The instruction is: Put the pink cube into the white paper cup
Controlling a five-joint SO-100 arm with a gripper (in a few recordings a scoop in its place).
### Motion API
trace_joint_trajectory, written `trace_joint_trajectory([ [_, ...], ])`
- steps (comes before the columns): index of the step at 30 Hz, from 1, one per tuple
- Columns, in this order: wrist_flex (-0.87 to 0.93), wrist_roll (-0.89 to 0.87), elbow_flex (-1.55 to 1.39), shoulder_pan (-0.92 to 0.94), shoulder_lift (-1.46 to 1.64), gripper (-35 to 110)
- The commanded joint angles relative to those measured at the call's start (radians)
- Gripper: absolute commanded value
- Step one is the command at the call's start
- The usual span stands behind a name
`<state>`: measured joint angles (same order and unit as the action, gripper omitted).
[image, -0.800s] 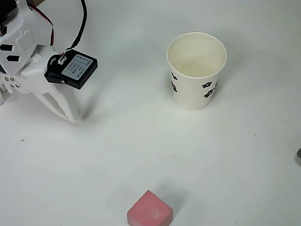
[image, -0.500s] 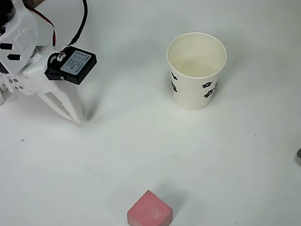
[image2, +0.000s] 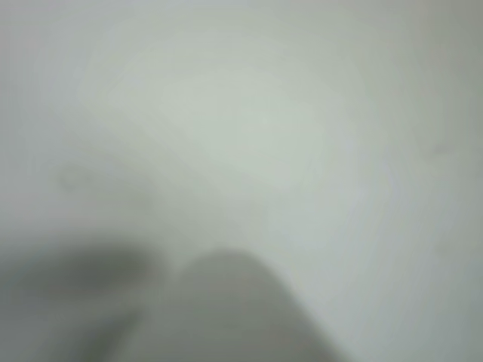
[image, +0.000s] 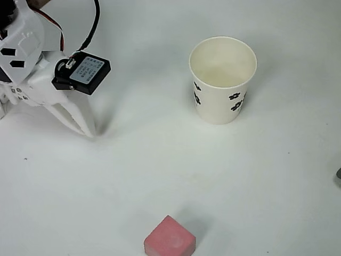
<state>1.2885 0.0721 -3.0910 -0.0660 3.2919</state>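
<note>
The pink cube (image: 170, 242) lies on the white table at the bottom edge of the overhead view, a little left of centre. The white paper cup (image: 222, 80) stands upright at the upper right, black flower prints on its side and nothing inside it. My gripper (image: 89, 132) is at the upper left, far from both, its white fingers meeting at their tips just over the table. It is shut with nothing in it. In the wrist view a blurred grey fingertip (image2: 230, 302) shows low against the pale table.
The white arm with its black servo (image: 82, 74) and a black cable (image: 95, 21) fills the upper left corner. A small dark object (image: 339, 173) pokes in at the right edge. Bare white table (image: 160, 160) lies between gripper, cup and cube.
The gripper's tips have shifted slightly to the right over the table. Cup and cube have not moved.
</note>
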Motion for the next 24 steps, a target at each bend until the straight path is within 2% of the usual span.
trace_joint_trajectory([
  [1, 0.015, 0.011, 0.026, -0.026, 0.015, 0],
  [12, 0.006, -0.028, 0.035, -0.052, 0.015, 0],
  [17, 0.018, -0.002, 0.179, -0.028, 0.002, 0],
  [24, 0.014, 0.08, 0.495, 0.071, -0.403, 0],
])
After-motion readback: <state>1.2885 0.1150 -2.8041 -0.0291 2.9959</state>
